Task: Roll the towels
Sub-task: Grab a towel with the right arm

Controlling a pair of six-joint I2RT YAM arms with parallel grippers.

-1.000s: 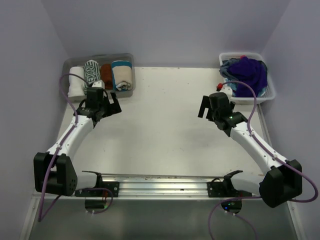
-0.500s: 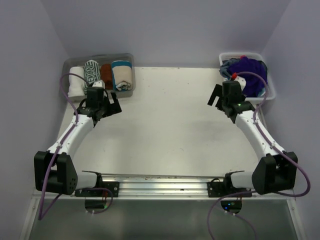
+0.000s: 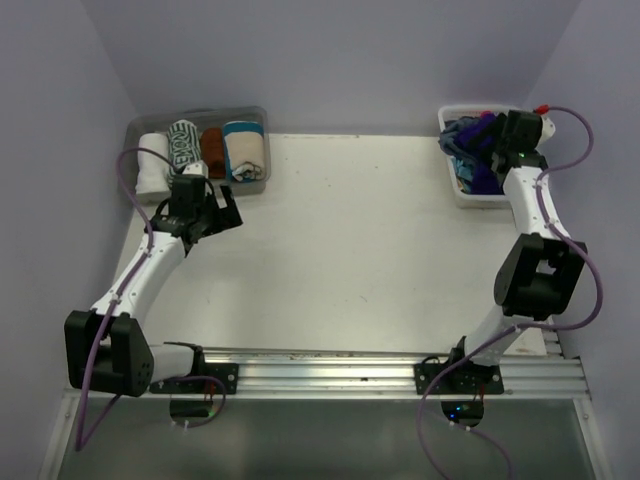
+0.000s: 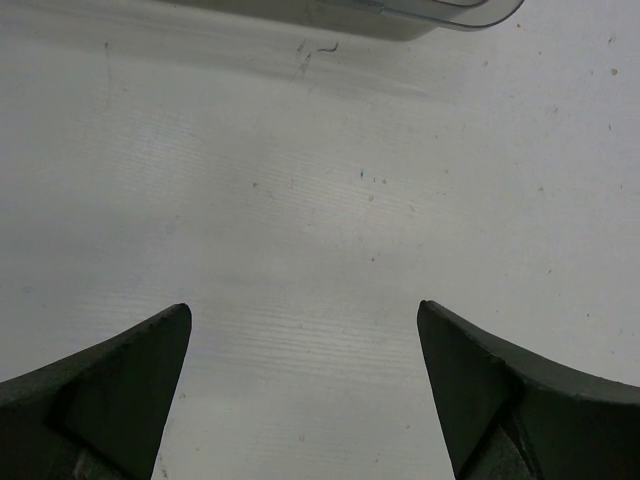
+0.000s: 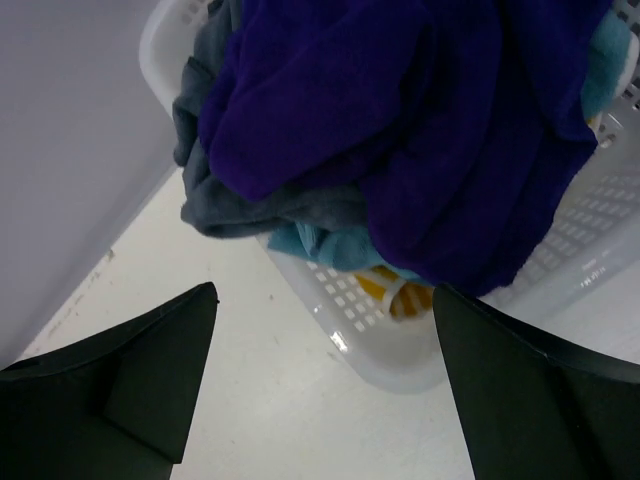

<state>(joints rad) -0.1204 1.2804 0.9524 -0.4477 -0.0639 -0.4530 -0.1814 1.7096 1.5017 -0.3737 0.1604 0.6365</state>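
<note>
A heap of loose towels fills the white lattice basket (image 3: 472,196) at the back right, with a deep purple towel (image 5: 400,120) on top, a grey one (image 5: 270,205) and a light blue one (image 5: 335,245) under it. My right gripper (image 5: 323,288) hangs open just above the basket's near wall (image 5: 400,350), holding nothing; from above, the right gripper (image 3: 496,140) sits over the purple towel (image 3: 478,152). Rolled towels lie in the clear tub (image 3: 252,113): white (image 3: 153,165), green-patterned (image 3: 183,145), rust-brown (image 3: 212,150), cream-and-teal (image 3: 245,148). My left gripper (image 4: 303,305) is open over bare table beside the tub.
The tub's corner (image 4: 440,12) shows at the top of the left wrist view. Purple walls close in the table at the back and both sides. A metal rail (image 3: 320,365) with the arm bases runs along the near edge.
My right arm has swung from the table's middle right up and back, and now sits over the basket of towels. The left arm has barely moved. Both grippers are still open, but the right one is starting to close.
</note>
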